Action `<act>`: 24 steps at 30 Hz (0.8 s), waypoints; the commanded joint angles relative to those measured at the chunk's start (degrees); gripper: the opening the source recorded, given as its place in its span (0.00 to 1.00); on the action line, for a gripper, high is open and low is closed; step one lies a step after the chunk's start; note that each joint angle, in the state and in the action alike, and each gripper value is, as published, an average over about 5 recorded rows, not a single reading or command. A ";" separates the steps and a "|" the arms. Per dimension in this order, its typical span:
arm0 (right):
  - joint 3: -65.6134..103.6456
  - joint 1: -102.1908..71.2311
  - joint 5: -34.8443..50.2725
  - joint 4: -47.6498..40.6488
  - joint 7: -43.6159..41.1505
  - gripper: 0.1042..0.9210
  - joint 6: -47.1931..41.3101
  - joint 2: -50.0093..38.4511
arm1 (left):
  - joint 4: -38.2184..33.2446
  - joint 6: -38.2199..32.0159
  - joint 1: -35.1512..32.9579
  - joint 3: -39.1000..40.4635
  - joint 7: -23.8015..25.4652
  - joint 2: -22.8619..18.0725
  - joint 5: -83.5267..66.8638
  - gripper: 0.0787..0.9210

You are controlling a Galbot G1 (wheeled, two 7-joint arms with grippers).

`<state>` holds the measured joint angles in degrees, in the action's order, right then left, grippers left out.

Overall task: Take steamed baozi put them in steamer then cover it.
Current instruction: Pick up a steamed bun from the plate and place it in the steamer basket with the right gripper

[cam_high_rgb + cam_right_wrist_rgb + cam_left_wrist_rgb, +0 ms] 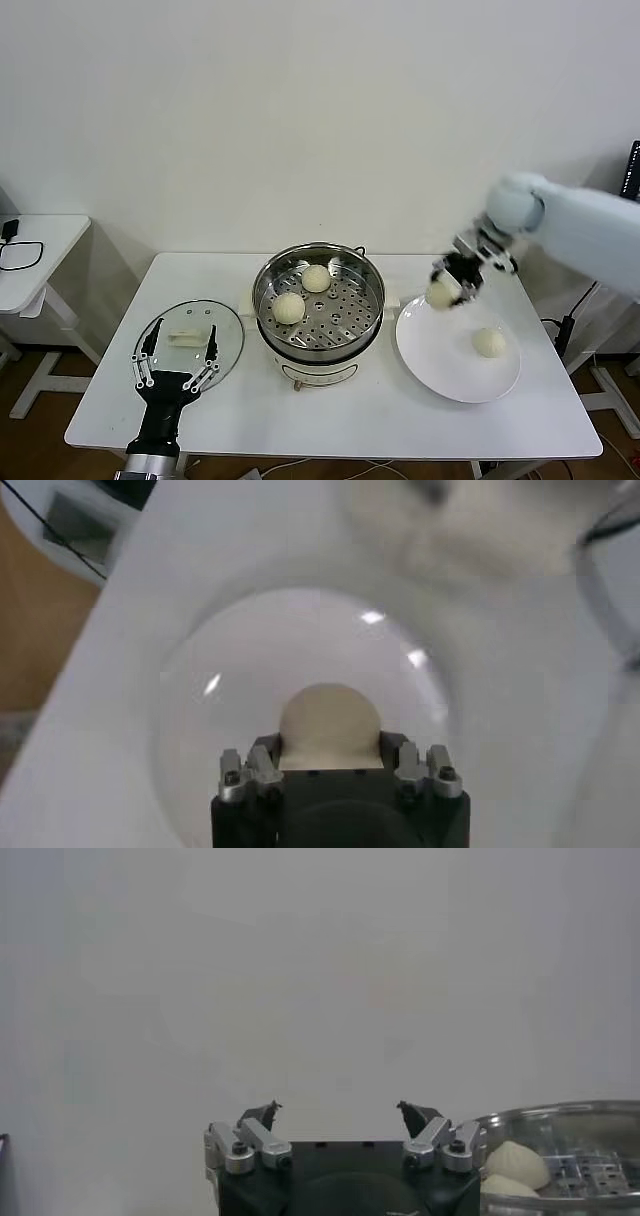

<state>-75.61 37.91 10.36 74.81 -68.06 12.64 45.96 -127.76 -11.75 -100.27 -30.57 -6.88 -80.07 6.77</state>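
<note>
Head view: a white counter (330, 420) is recorded, with the steamer (318, 305) taken as landmark at its middle. Steamer: a shiny steel pot on a white base, its perforated tray exposed and uncovered. Two steamed baozi are listed inside it, one (316, 278) toward the far wall of the pot, one (289, 308) toward the pot's left wall; the pair is also seen in part in the left wrist view (515, 1166). Cover (190, 338): a clear glass lid with a cream-white handle, laid flat on the counter to the left of the steamer, apart from it. White plate (458, 352): set to the right of the steamer, just beside its base. A third baozi (489, 342) is found on the plate, on the side away from the steamer. A fourth baozi (442, 293) is held by the right end effector (450, 285), whose fingers are pinched on the bun's sides; it is carried above the plate's far edge, to the right of the steamer. In the right wrist view the same bun (330, 725) is seen between the fingers, with the plate below. Left end effector (176, 368): fingers spread wide and nothing between them, placed over the near edge of the cover, left of the steamer.
</note>
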 commanded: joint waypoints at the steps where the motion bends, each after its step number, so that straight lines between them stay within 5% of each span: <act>1: 1.38 10.65 -1.05 4.13 -0.79 0.68 14.04 12.27 | -0.38 0.22 -0.04 0.18 -0.01 -0.12 0.08 0.88; 13: 0.86 3.18 -15.48 12.70 1.75 0.67 25.74 17.18 | -0.32 0.09 -0.03 0.17 -0.01 -0.06 0.08 0.88; 24: 0.58 -3.17 -22.70 11.09 2.75 0.67 30.78 20.68 | -0.18 -0.24 0.05 -0.15 -0.06 -0.18 -0.05 0.88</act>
<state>-74.79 38.67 -5.06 84.73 -65.99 37.24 62.95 -128.08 -11.81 -100.21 -30.53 -6.91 -80.25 6.80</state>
